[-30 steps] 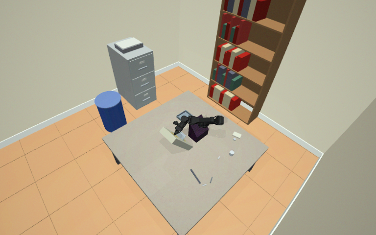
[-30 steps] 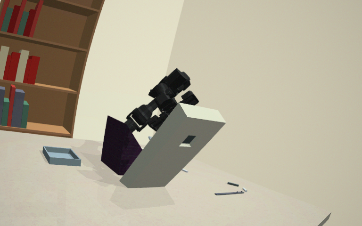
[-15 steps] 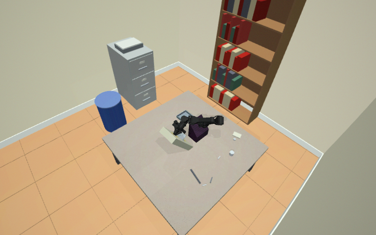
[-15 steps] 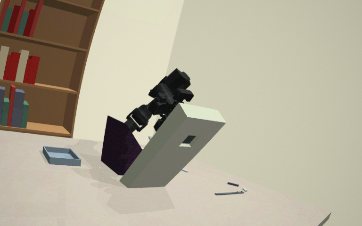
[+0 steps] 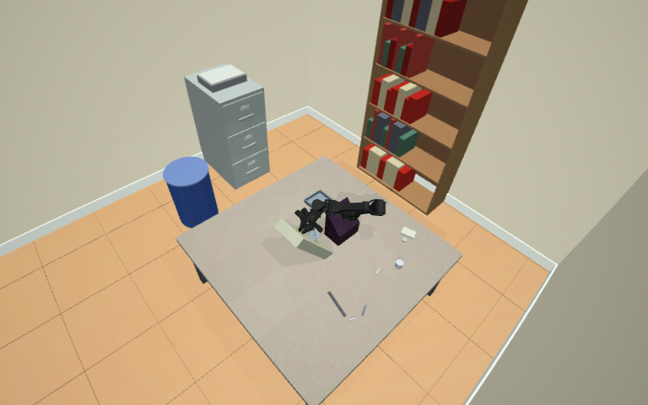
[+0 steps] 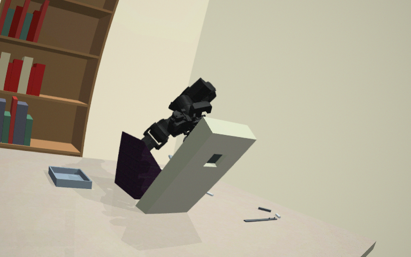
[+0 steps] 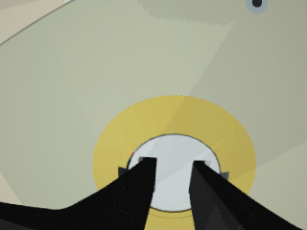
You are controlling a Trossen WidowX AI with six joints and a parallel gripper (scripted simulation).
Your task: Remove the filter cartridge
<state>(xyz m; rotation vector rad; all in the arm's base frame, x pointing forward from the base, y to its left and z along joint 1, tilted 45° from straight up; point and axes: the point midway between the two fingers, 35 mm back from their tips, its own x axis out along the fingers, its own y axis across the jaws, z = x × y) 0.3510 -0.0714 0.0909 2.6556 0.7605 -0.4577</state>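
On tilted panel (image 6: 184, 175) face: gripper (image 7: 173, 172) clamped on cartridge (image 7: 175, 153), still flush inside yellow ring (image 7: 115, 148).

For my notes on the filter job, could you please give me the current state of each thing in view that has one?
Hand: shut on the filter cartridge, fingers in its two slots.
Filter cartridge: seated in its yellow ring, not pulled out.
Service panel: tilted, leaning back.
Tray: upright on the table, nothing visible inside.
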